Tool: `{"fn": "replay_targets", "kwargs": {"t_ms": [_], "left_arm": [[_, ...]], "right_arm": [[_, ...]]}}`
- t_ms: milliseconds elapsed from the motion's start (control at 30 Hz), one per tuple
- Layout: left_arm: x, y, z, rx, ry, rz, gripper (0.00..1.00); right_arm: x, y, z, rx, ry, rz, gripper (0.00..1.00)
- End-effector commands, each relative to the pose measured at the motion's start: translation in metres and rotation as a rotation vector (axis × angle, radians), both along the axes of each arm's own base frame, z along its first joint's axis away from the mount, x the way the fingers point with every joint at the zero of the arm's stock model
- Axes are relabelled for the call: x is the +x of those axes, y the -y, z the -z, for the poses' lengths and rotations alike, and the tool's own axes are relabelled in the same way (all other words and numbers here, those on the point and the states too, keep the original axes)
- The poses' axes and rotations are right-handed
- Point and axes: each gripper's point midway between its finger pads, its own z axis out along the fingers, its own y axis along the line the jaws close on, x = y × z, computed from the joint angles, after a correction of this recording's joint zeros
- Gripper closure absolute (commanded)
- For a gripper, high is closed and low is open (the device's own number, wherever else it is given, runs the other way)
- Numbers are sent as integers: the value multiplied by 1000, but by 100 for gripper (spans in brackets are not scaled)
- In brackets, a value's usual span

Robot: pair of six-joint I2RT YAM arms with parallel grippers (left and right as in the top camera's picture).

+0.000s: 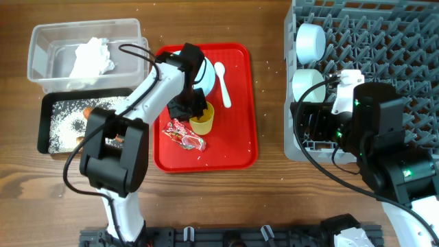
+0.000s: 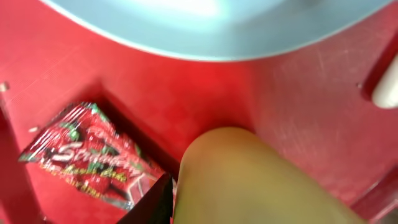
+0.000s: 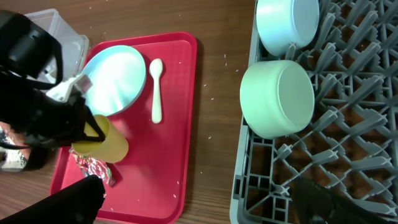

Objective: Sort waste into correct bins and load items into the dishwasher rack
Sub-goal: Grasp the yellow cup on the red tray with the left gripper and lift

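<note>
L claw [image 1: 194, 112] closing on yellow cup [image 1: 203, 122] over red tray [image 1: 236, 137], can't tell if lifted. The cup is just beside wrapper [image 1: 184, 134], near plate [image 3: 115, 78]. R claw [image 3: 196, 193] spread wide, holding nothing, by rack [image 1: 411, 41] edge near two bowls [image 1: 310, 42].

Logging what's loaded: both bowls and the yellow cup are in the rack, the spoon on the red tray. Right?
No: the yellow cup is over the red tray, not in the rack, as the overhead view shows. Both bowls are in the rack; the spoon is on the tray.
</note>
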Motion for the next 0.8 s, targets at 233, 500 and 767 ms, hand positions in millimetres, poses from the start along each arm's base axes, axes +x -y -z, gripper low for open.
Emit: {"fn": "replay_targets", "kwargs": {"t_ms": [233, 500, 767], "left_arm": [[4, 5, -33, -38, 57, 1, 87], [3, 6, -33, -40, 56, 1, 96], [-2, 69, -130, -674, 151, 243, 96]], "right_arm": [[2, 3, 1, -23, 8, 3, 0], [2, 1, 1, -14, 7, -4, 0], [-6, -23, -3, 87, -9, -113, 0]]}}
